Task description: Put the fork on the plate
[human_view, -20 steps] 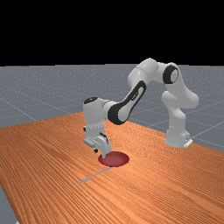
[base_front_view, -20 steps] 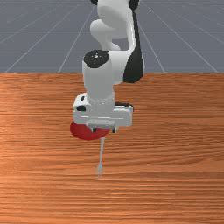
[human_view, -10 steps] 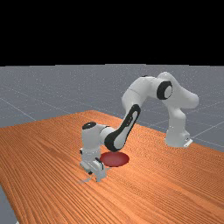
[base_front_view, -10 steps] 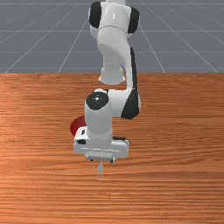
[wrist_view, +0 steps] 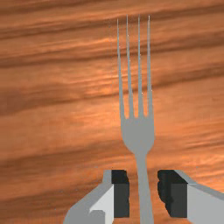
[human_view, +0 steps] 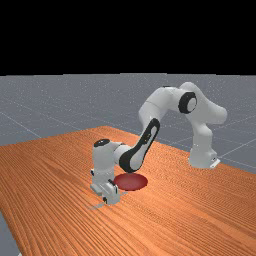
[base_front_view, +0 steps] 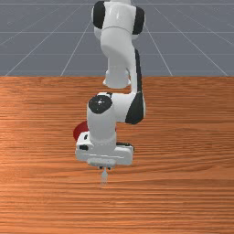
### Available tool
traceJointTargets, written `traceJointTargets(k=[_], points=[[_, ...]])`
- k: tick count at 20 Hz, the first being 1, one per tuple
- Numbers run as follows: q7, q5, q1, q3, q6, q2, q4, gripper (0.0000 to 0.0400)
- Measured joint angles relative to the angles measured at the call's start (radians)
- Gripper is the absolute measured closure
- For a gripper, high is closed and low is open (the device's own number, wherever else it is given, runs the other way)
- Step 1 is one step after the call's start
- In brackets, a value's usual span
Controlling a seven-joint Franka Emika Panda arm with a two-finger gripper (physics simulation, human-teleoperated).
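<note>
My gripper [base_front_view: 105, 167] is low over the silver fork [base_front_view: 104, 176] in the front view, its two fingertips close together near the neck. The wrist view has the gripper [wrist_view: 143, 193] open by a small gap, one finger on each side of the handle of the fork [wrist_view: 138, 133], with a strip of wood between handle and each finger. The fork lies on the table, tines pointing away from the plate. The red plate [base_front_view: 81, 131] is partly hidden behind the hand; in the far view the plate [human_view: 132, 182] is just right of the hand.
The wooden table [base_front_view: 183, 137] extends around the fork and plate. The arm's forearm [human_view: 147, 142] reaches over the table close to the plate, and its base [human_view: 202, 155] stands at the far view's right.
From above the plate, my hand came down and toward the front camera to the fork. Since half a second ago the fingers have drawn closer together, and the hand has shifted slightly to the front view's left.
</note>
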Motion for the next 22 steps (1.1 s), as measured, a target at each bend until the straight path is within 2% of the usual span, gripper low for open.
traceJointTargets(k=[1, 4, 7, 10, 12, 15, 18, 22], points=[[0.006, 0.001, 0.005, 0.000, 0.004, -0.007, -0.013, 0.0304], [0.015, 0.003, 0.013, 0.000, 0.009, -0.016, -0.032, 0.0304], [0.022, 0.004, 0.016, -0.003, -0.032, -0.067, -0.064, 0.0305], [0.032, -0.004, 0.030, -0.019, -0.105, -0.253, -0.183, 0.0305], [0.036, -0.019, 0.045, -0.039, -0.111, -0.419, -0.362, 0.0304], [0.039, -0.030, 0.058, -0.055, -0.047, -0.566, -0.619, 0.0304], [0.020, -0.032, 0.055, -0.072, 0.131, -0.609, -0.858, 0.0304], [-0.017, -0.036, 0.028, -0.089, 0.205, -0.599, -0.963, 0.0304]])
